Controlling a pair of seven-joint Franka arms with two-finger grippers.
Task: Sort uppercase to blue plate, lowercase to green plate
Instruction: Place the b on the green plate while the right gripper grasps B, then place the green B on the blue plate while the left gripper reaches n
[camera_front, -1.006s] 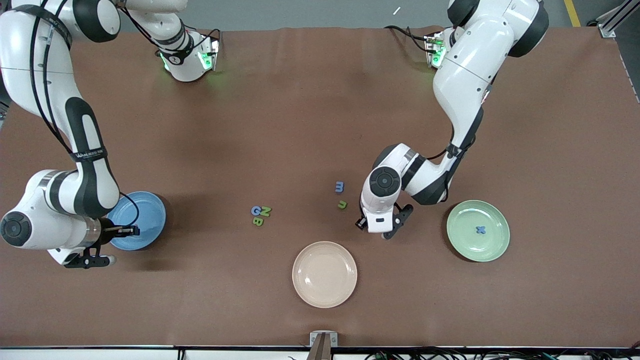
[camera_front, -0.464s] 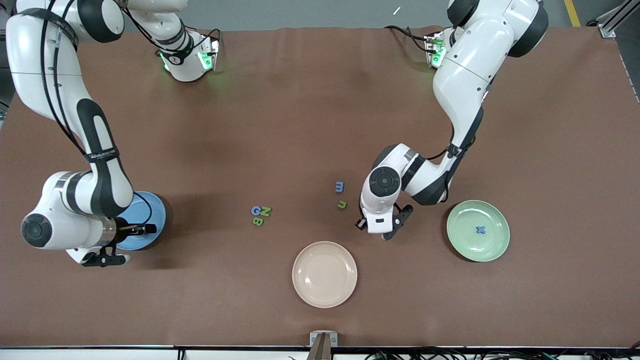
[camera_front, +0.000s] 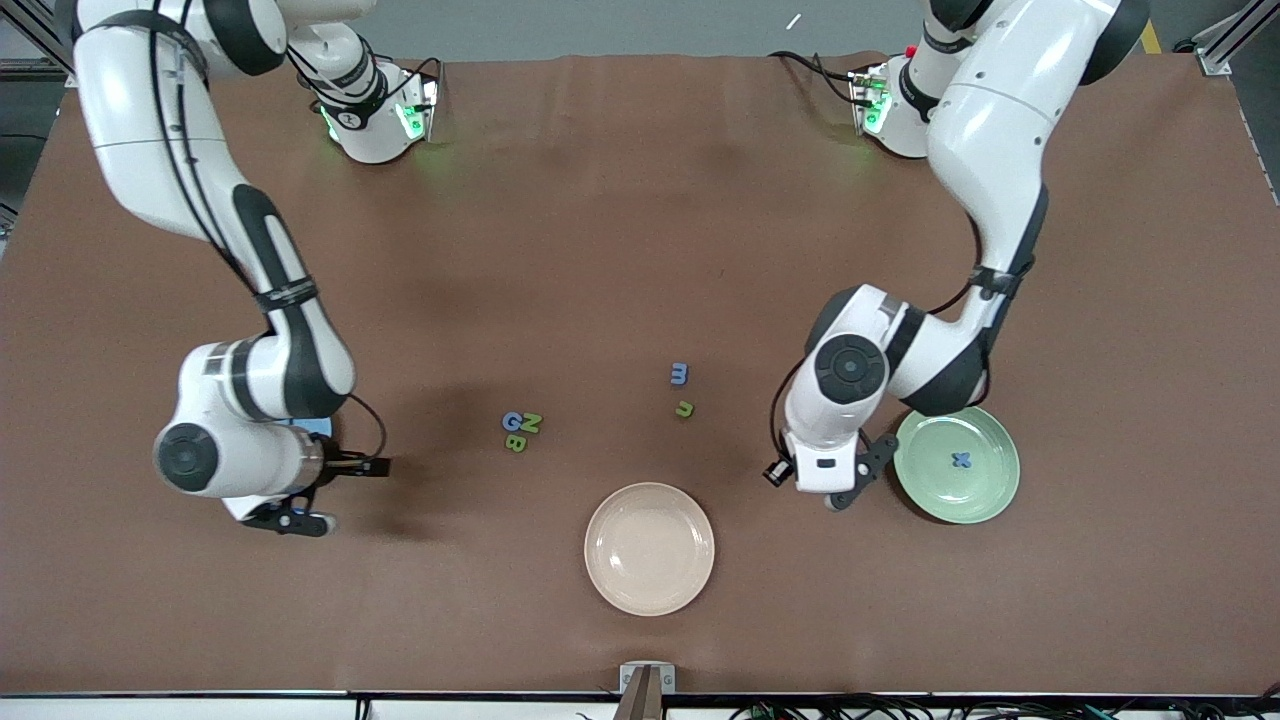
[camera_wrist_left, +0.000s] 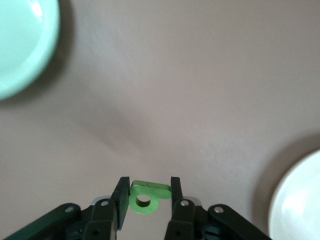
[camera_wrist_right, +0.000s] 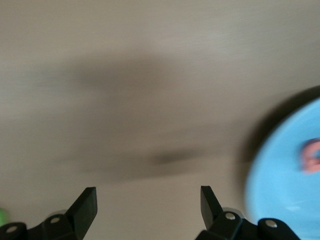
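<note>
My left gripper (camera_wrist_left: 147, 184) is shut on the green q-like lowercase letter (camera_wrist_left: 145, 201) and holds it over bare table beside the green plate (camera_front: 985, 490), which holds the blue x (camera_front: 962, 460). My right gripper (camera_wrist_right: 148, 195) is open and empty, over the table at the edge of the blue plate (camera_wrist_right: 282, 180), which holds the pink-red Q (camera_wrist_right: 312, 156). In the front view the right arm hides nearly all of the blue plate (camera_front: 318, 427). G (camera_front: 511, 421), N (camera_front: 532, 422) and B (camera_front: 516, 442) lie clustered mid-table. The blue m (camera_front: 679, 374) and green n (camera_front: 684, 408) lie nearer the left arm.
A cream plate (camera_front: 649, 590) sits nearer the front camera than the letters, between the two hands. Its rim also shows in the left wrist view (camera_wrist_left: 300, 200). The green plate's rim shows there too (camera_wrist_left: 25, 45).
The right arm has swung off the blue plate toward the table's middle. The left arm has carried the green letter from beside the n toward the green plate.
</note>
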